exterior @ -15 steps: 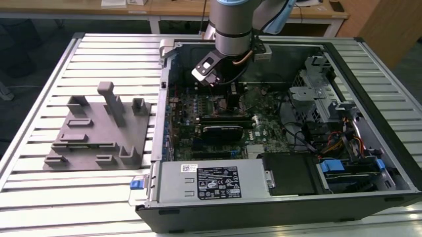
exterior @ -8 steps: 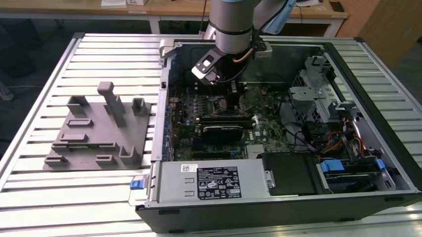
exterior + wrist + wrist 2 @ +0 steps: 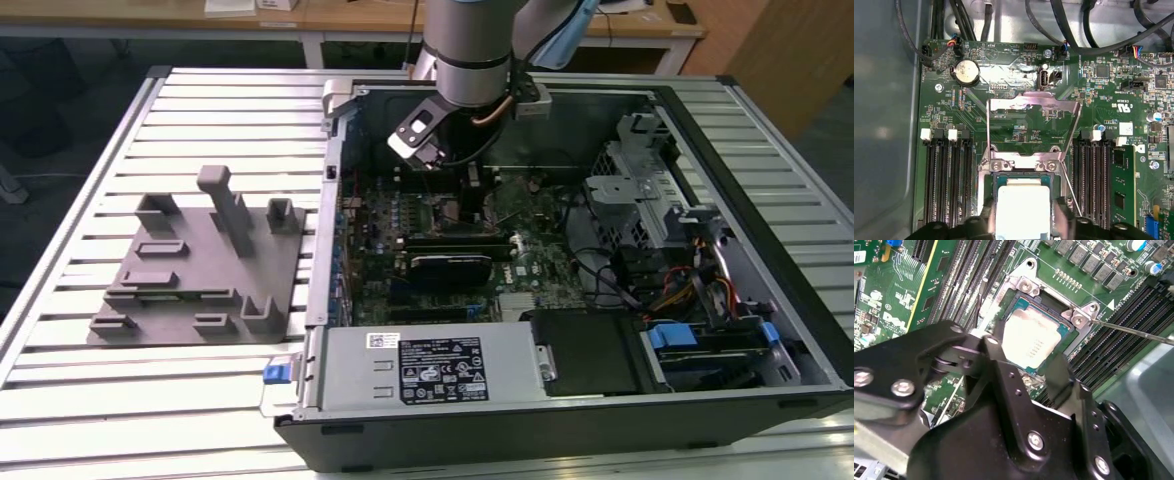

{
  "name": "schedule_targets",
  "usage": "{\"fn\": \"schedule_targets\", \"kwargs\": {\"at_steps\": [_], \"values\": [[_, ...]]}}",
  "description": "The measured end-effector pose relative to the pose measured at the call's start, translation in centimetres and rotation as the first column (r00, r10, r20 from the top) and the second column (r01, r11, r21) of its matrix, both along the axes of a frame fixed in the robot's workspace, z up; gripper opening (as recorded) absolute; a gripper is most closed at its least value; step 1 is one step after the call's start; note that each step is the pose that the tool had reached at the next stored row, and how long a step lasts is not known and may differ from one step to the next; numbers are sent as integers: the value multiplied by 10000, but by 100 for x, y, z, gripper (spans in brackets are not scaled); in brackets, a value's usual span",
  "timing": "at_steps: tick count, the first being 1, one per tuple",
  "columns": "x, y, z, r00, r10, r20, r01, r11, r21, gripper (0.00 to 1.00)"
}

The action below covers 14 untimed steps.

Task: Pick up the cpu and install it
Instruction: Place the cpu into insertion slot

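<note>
— Where do we find the cpu (image 3: 1023, 207)?

— We find it at the socket (image 3: 1021, 164) on the green motherboard (image 3: 1004, 80), inside the open computer case (image 3: 747, 300) that lies on the slatted metal table (image 3: 214, 110). In both wrist views its silver top faces up within the socket's metal frame. We cannot tell whether it is fully seated or sits a touch above the contacts.

— And the jaws?

— We see them part open around the cpu. In the first wrist view one black finger (image 3: 1061, 217) sits just off each of two opposite edges, and the second wrist view shows the same chip (image 3: 1031, 342) between them.

— How does the socket stand?

— Its shiny load plate (image 3: 1029, 106) is swung back, away from the chip, and the thin wire lever (image 3: 1134, 331) stands out to one side. Dark memory slots (image 3: 946, 175) run on either side of the socket, and a round coin battery (image 3: 966, 71) sits beyond the plate.

— What do we see from outside?

— The arm (image 3: 467, 50) reaches straight down into the case, over the board. On the exterior view's left, close beside the case, the grey plastic blocks (image 3: 200, 265) rest on the table.
</note>
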State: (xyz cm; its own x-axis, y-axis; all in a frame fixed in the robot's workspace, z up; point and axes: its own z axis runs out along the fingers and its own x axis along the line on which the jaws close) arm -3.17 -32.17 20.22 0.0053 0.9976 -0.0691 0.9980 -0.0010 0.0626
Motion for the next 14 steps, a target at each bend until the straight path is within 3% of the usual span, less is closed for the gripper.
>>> {"fn": "schedule_targets", "kwargs": {"at_steps": [2,5,10,14], "values": [[0,0,0,10000,-1,0,1,10000,0,47],[0,0,0,10000,-1,0,1,10000,-1,41],[0,0,0,10000,-1,0,1,10000,0,18],[0,0,0,10000,-2,0,2,10000,-1,11]]}}
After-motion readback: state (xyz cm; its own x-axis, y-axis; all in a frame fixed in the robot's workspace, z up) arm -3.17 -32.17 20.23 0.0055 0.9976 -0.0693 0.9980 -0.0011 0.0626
